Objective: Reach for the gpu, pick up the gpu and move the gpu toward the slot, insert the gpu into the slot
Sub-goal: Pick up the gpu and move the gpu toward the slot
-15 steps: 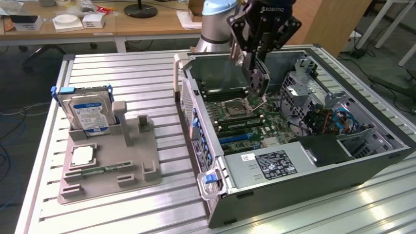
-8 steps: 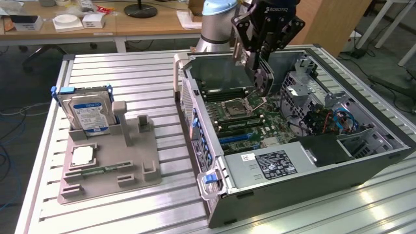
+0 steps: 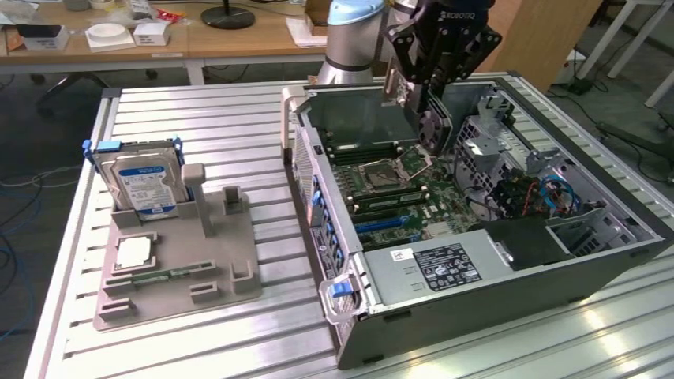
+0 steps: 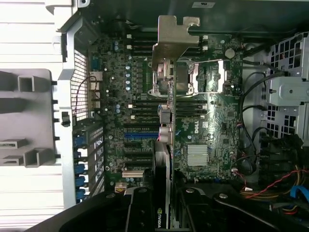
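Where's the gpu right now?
Exterior view: the gpu hangs on edge in the gripper, above the motherboard near the processor socket, inside the open case.

The gpu (image 3: 439,126) (image 4: 164,159), a thin dark card with a silver bracket (image 4: 175,36) at one short end, hangs on edge, raised above the green motherboard (image 3: 421,197) (image 4: 116,72). The slot (image 3: 383,225) (image 4: 141,136), a long narrow blue connector strip, lies on that board, unoccupied and apart from the card.

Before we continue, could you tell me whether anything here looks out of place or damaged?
Nothing looks damaged or spilled. The gpu hangs in the gripper above the motherboard, clear of the blue slot, not yet seated.
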`<state>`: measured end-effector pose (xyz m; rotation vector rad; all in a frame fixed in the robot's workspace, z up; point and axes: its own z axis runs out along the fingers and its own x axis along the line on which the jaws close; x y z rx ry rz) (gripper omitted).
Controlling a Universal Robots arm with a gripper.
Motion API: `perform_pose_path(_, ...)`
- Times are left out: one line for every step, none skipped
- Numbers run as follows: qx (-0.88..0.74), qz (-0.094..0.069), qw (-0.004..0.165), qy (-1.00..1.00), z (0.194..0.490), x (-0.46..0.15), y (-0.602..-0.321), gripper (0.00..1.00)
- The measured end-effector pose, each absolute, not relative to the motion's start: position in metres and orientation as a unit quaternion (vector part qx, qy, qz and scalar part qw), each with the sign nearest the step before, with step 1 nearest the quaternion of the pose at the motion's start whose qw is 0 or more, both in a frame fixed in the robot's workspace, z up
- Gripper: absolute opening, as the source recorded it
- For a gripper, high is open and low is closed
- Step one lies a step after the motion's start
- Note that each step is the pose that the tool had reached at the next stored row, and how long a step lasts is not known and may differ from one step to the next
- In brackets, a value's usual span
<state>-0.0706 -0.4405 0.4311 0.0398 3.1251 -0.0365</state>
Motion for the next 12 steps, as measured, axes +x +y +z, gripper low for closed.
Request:
perform_pose_path(0.013,-0.012,0.008,1.0,0.431,-0.069,-0.441,0.26)
perform_pose_path(0.012,-0.012,0.008,1.0,0.431,-0.067,-0.441,0.26)
perform_pose_path(0.013,-0.012,0.008,1.0,0.431,-0.066,-0.441,0.26)
perform_pose_path(0.012,-0.012,0.008,1.0,0.431,-0.065,-0.441,0.26)
perform_pose_path(0.013,-0.012,0.008,1.0,0.431,-0.063,-0.441,0.26)
perform_pose_path(0.013,-0.012,0.008,1.0,0.431,-0.062,-0.441,0.26)
perform_pose_path(0.013,-0.012,0.008,1.0,0.431,-0.061,-0.441,0.26)
perform_pose_path(0.013,-0.012,0.008,1.0,0.431,-0.06,-0.441,0.26)
perform_pose_path(0.013,-0.012,0.008,1.0,0.431,-0.058,-0.441,0.26)
perform_pose_path(0.013,-0.012,0.008,1.0,0.431,-0.057,-0.441,0.26)
perform_pose_path(0.013,-0.012,0.008,1.0,0.431,-0.056,-0.441,0.26)
perform_pose_path(0.013,-0.012,0.008,1.0,0.431,-0.055,-0.441,0.26)
